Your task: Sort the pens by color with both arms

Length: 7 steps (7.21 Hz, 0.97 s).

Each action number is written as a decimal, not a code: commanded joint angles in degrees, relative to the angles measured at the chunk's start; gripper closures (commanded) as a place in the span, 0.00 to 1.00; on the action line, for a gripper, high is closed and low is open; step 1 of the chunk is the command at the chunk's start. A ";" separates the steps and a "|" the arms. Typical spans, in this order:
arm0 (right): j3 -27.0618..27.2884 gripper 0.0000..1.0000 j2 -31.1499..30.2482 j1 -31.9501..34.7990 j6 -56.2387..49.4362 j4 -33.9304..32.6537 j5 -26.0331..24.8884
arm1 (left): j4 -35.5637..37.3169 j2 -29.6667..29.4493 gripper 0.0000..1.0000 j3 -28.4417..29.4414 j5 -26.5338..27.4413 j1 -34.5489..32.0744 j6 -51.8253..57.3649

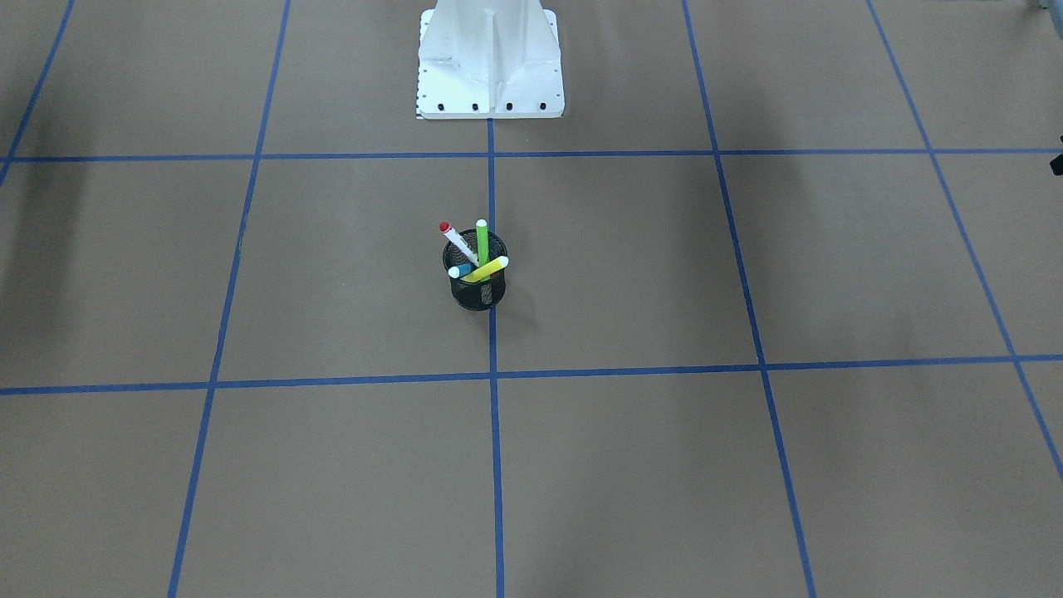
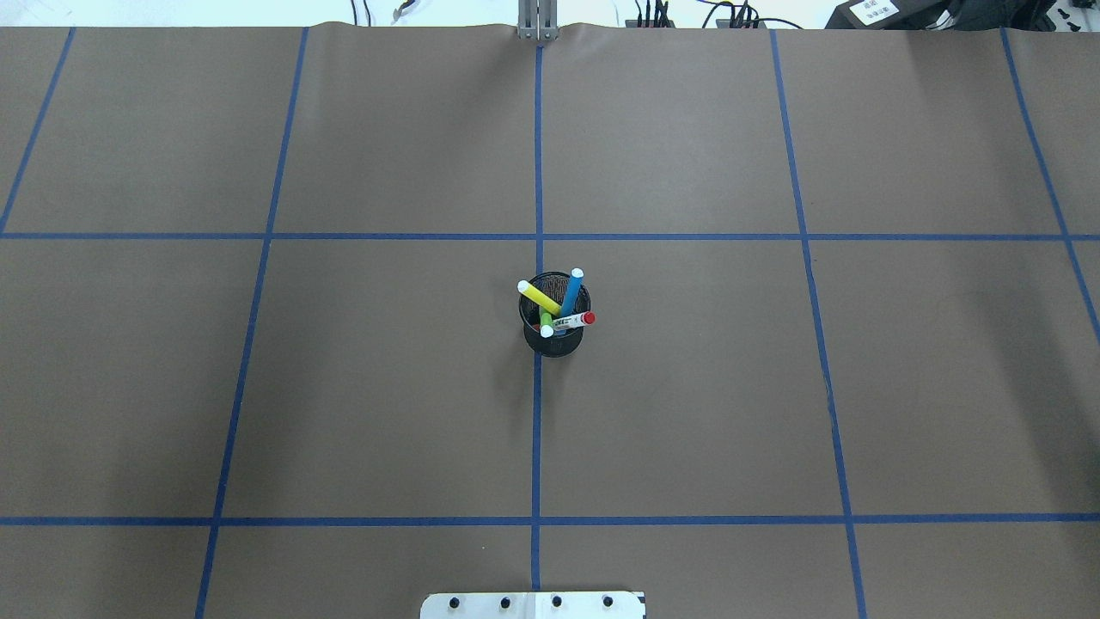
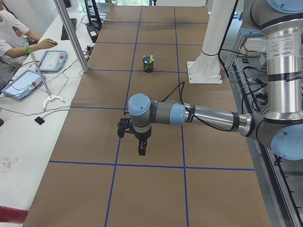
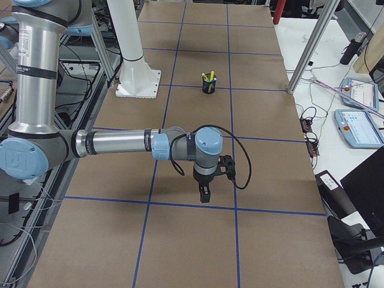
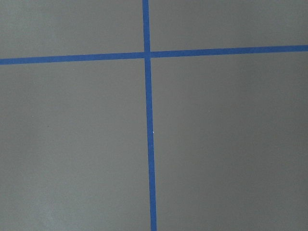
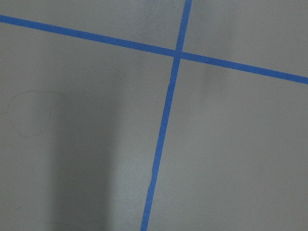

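Note:
Several pens stand together in a black wire-mesh cup at the table's middle: a yellow pen, a blue pen, a lime green pen and a white pen with a red cap. The cup looks small and far in both side views. My left gripper hangs over the brown paper, well short of the cup, and I cannot tell whether it is open or shut. At the opposite end my right gripper hangs the same way, state unclear. Both wrist views show only paper and blue tape.
The white pedestal base stands behind the cup. Blue tape lines divide the brown paper into squares. A person sits at a side bench with tablets. An aluminium post rises at the table's far edge.

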 commanded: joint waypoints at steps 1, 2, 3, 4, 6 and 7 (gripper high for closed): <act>0.02 0.01 0.06 0.03 0.09 0.04 1.57 | -0.45 0.30 0.00 0.13 -0.04 0.09 0.07; 0.20 0.01 0.23 0.04 0.09 -0.04 1.93 | -0.62 0.21 0.00 -0.21 -0.13 0.10 0.07; 0.03 0.01 0.49 0.04 0.18 -0.04 3.59 | -1.23 0.12 0.00 0.48 -0.04 0.18 0.07; 0.11 0.01 0.50 0.04 0.09 0.04 3.78 | -1.76 0.30 0.00 0.31 -0.13 0.18 0.07; 0.20 0.01 0.41 0.04 0.00 -0.04 3.87 | -1.86 0.21 0.00 1.27 0.05 0.18 0.07; -0.06 0.01 0.41 0.04 0.00 -0.04 4.04 | -2.47 0.21 0.00 1.02 -0.04 0.27 0.07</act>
